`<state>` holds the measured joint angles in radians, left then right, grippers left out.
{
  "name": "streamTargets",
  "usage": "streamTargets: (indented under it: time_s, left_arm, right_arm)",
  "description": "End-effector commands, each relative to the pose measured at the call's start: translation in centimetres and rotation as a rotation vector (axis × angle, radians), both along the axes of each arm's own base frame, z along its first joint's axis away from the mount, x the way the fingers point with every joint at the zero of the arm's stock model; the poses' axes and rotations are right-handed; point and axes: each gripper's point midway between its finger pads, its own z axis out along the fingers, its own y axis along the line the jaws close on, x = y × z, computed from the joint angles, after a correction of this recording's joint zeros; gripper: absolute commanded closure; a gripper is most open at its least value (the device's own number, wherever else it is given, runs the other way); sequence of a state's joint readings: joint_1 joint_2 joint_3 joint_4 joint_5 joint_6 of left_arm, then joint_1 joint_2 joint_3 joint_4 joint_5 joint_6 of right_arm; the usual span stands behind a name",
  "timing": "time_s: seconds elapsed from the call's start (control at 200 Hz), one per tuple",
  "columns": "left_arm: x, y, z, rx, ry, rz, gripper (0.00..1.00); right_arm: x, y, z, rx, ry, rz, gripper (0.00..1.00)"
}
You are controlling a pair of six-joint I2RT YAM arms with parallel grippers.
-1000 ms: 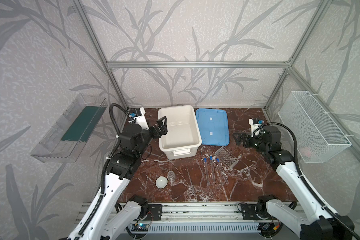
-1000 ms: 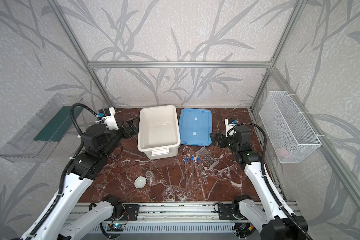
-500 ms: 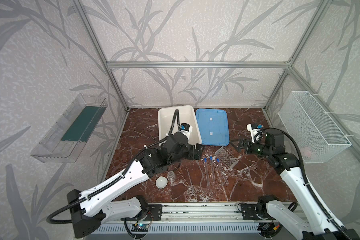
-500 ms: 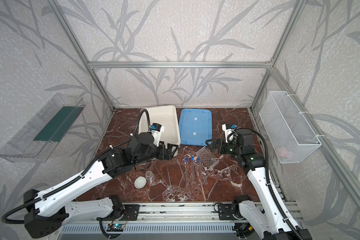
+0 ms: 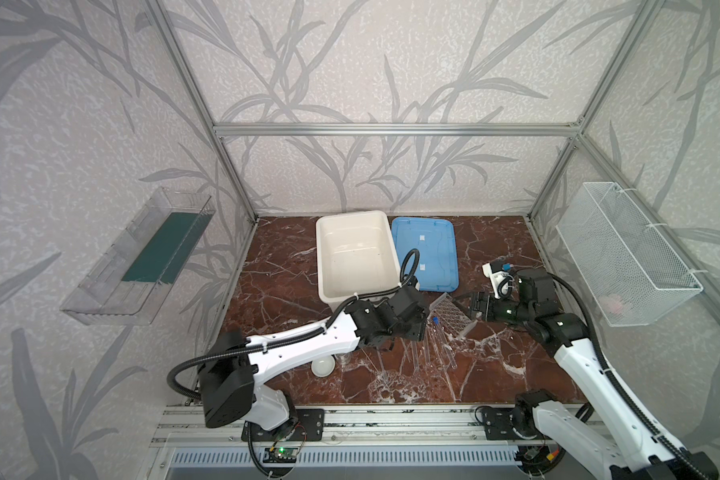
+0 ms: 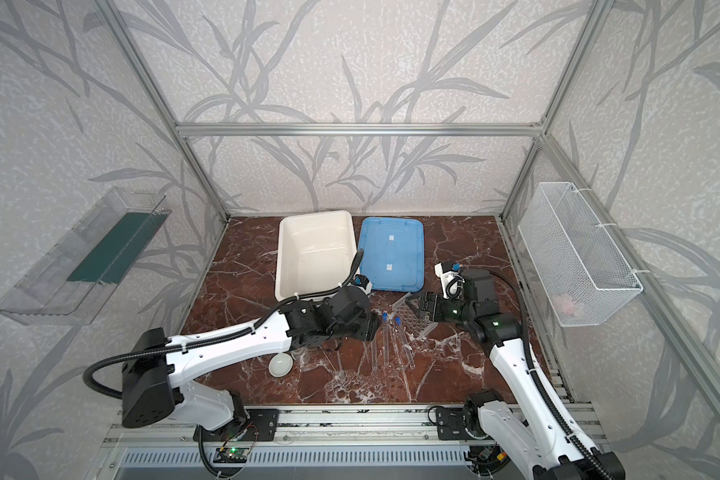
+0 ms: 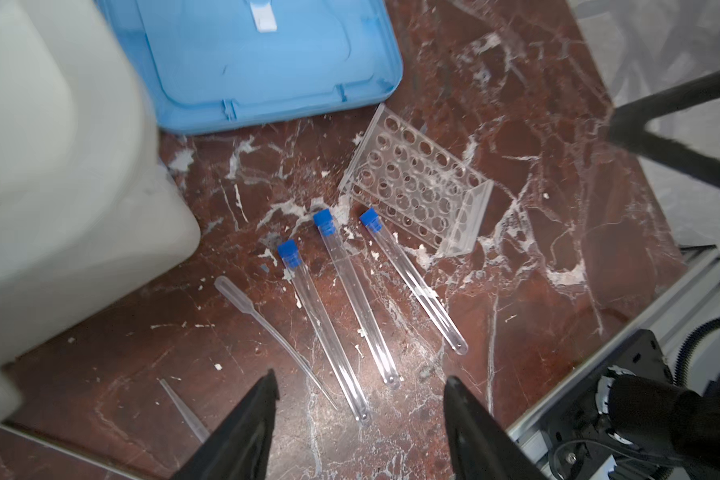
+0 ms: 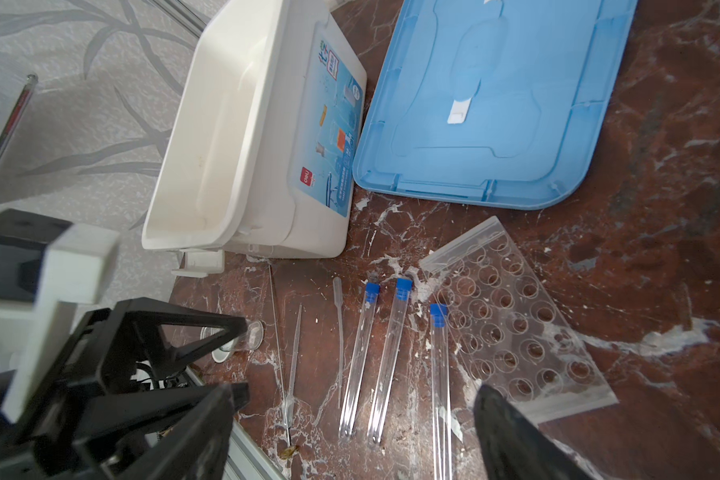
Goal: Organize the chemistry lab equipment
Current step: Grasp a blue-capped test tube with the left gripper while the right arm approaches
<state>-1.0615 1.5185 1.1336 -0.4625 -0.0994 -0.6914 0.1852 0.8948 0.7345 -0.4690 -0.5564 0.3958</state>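
Because the three capped tubes [image 6: 387, 343] lie loose mid-frame in both top views, just below the rack [image 7: 416, 191], the left gripper [image 7: 360, 378] hangs over them, jaws apart, probably to take one; the right gripper [image 8: 360, 390], spread wider, holds nothing.

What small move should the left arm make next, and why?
Probably lower the left gripper, aiming for the middle tube: its closed end lies between the open jaws, which hold nothing. All three tubes lie flat on the table, and the rack beside them holds none.
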Motion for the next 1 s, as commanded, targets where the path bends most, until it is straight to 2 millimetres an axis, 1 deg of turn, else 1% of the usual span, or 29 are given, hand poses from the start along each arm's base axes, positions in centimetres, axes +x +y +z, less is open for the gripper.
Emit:
streamTargets:
  time_s: [0.0,0.1,0.145,0.235,0.32,0.34,0.505,0.655,0.73,0.81,0.935,0.994]
  left_arm:
    - [0.1,-0.5,-1.6,0.047,0.035,0.024,0.41]
    - [-0.1,-0.8,-4.0,0.084,0.066,0.027,0.44]
    - [-0.2,-0.9,-5.0,0.101,0.077,0.029,0.48]
    - [-0.1,-0.9,-7.1,0.151,0.106,0.04,0.5]
    - [-0.2,-1.2,-8.4,0.164,0.132,0.043,0.52]
    - [-0.2,-1.2,-8.6,0.166,0.135,0.045,0.53]
    - [0.2,-1.3,-8.9,0.176,0.117,0.043,0.6]
    - [0.1,-1.6,-10.0,0.206,0.144,0.032,0.61]
    - [0.3,-1.3,-10.2,0.233,0.15,0.048,0.62]
    - [0.3,-1.6,-10.6,0.232,0.168,0.032,0.63]
    - [0.4,-1.7,-10.8,0.256,0.174,0.033,0.68]
    - [0.5,-1.5,-10.8,0.265,0.173,0.043,0.68]
  right_arm:
    - [-0.3,-0.2,0.0,-0.013,-0.007,-0.011,0.12]
    - [-0.3,-0.3,-0.3,-0.018,-0.007,-0.011,0.12]
    - [-0.4,-0.4,-0.5,-0.026,-0.007,-0.011,0.13]
    - [-0.4,-0.6,-1.0,-0.044,0.0,-0.013,0.12]
    - [-0.5,-0.6,-1.2,-0.053,0.005,-0.008,0.12]
    - [-0.6,-0.6,-1.3,-0.054,0.007,-0.004,0.12]
    - [-0.6,-0.7,-1.7,-0.069,0.014,0.0,0.13]
    - [-0.6,-0.8,-2.2,-0.082,0.028,0.004,0.13]
    - [-0.5,-0.9,-2.1,-0.09,0.025,-0.002,0.13]
    - [-0.1,-0.9,-1.9,-0.094,0.013,-0.005,0.13]
    - [0.3,-0.9,-2.2,-0.105,0.022,-0.001,0.13]
    - [0.3,-1.0,-2.4,-0.113,0.029,0.002,0.13]
